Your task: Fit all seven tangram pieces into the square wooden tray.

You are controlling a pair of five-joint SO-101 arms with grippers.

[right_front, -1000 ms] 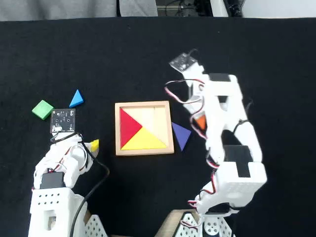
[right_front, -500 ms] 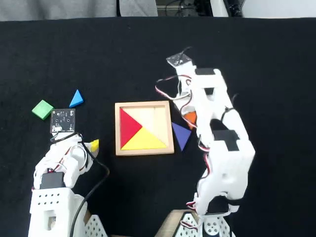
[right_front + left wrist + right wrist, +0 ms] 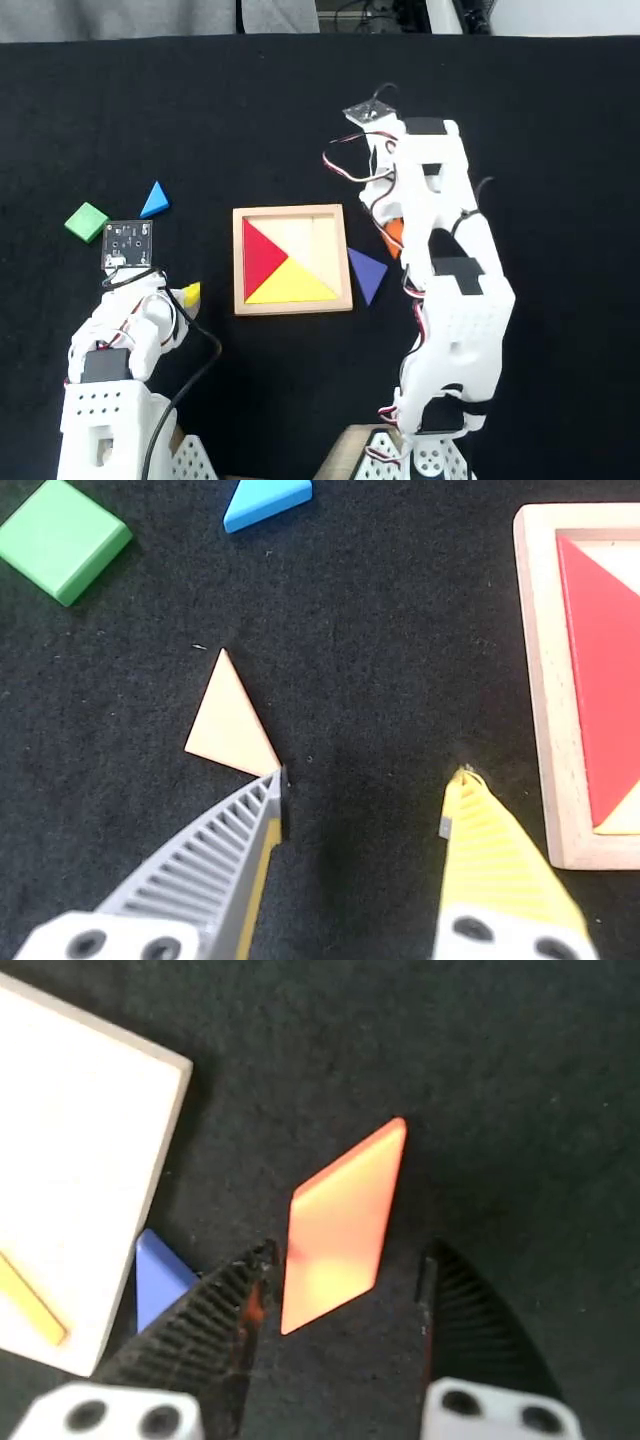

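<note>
**Black tabletop (image 3: 560, 120): two pieces in the tray, both jaws open on nothing**

Closest to me, the white left arm (image 3: 125, 335) sits low at the near left. Through its wrist camera I see the left jaws spread wide with only bare black between them. The grey finger (image 3: 225, 840) has its tip right at a corner of a pale cream triangle (image 3: 230, 725) that lies flat. The yellow finger (image 3: 490, 830) ends just short of the rim of the square wooden tray (image 3: 535, 680).

A little farther out, the tray lies flat in the middle of the tabletop. A large red triangle (image 3: 260, 255) fills its left side and a large yellow triangle (image 3: 290, 285) its near side, and the two meet at the centre. The rest of its floor shows pale wood. A violet-blue triangle (image 3: 367, 273) lies flat just beside the tray's right rim; I can't tell whether it touches.

The white right arm (image 3: 450, 300) stretches away from the near edge, to the right of the tray. Under its wrist an orange parallelogram (image 3: 340, 1225) lies flat, just beyond the violet-blue triangle. The right jaws stand open astride it without gripping. One dark finger (image 3: 200, 1330) is just beside one long edge, and the other is apart from the opposite edge. I can't judge how high they are above the piece.

Farther off on the left, a green square (image 3: 87, 222) and a small blue triangle (image 3: 154, 200) lie near each other without touching.
</note>
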